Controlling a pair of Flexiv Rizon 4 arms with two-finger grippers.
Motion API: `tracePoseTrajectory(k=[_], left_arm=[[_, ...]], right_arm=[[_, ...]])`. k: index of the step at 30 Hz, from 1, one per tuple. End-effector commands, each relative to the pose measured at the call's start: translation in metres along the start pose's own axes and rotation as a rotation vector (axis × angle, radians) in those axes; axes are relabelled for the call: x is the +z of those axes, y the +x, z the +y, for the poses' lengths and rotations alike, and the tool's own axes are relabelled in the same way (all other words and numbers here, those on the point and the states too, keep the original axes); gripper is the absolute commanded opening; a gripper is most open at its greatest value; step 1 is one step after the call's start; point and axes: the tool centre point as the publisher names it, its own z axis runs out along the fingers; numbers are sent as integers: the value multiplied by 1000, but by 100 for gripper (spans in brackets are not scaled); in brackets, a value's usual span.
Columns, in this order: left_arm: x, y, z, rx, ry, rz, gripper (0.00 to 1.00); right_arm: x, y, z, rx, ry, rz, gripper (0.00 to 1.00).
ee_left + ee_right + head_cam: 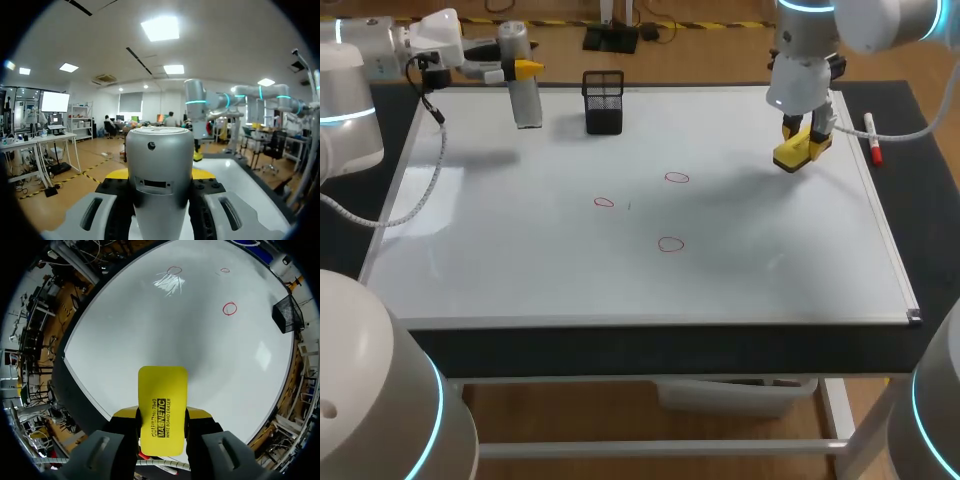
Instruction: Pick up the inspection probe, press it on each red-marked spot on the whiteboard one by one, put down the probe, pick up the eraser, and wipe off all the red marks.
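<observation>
Whiteboard (520, 250) lies flat and covers most of the table (920, 200).

At the far left corner of the board, the left arm (380, 45) comes in from the side. The left gripper (518, 68) is closed on the probe (525, 100), a grey tube that stands straight up. In the left wrist view the probe (159, 150) sits between the two fingers, with a yellow tip (119, 173) showing on each side of it. The bottom of the probe is lifted clear of the board.

Just to the right of the probe, a black mesh cup (604, 100) stands on the back edge of the board.

Three red marks are drawn near the middle of the board: a left ring (605, 202), a far ring (677, 178) and a near ring (670, 244). They are well apart from both grippers.

More to the right, the right arm (860, 20) reaches down over the far right part of the board. The right gripper (810, 135) is closed on the yellow eraser (800, 152). In the right wrist view the eraser (162, 405) is pinched between the fingers and sticks out ahead of them, with the board under it.

A pen (871, 138) with a red cap lies on the table just beside the right edge of the board.
</observation>
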Motion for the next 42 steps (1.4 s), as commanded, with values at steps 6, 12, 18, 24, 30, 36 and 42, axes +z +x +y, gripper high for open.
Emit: tracePoseTrajectory(k=[6,12,18,24,30,36,42], left_arm=[[17,33,3,-11,7,106,0],[31,60,7,-24,17,194,0],[41,85,12,-39,18,263,0],[54,108,18,-49,19,319,0],[62,126,25,-38,16,363,0],[68,136,32,-26,23,416,0],[75,145,37,-27,36,469,0]], right_arm=[[-1,0,-1,-1,2,5,0],[-1,0,-1,-1,2,5,0],[-1,0,-1,-1,2,5,0],[-1,0,-1,-1,2,5,0],[-1,0,-1,-1,2,5,0],[-1,0,-1,-1,2,5,0],[-1,0,-1,-1,2,5,0]])
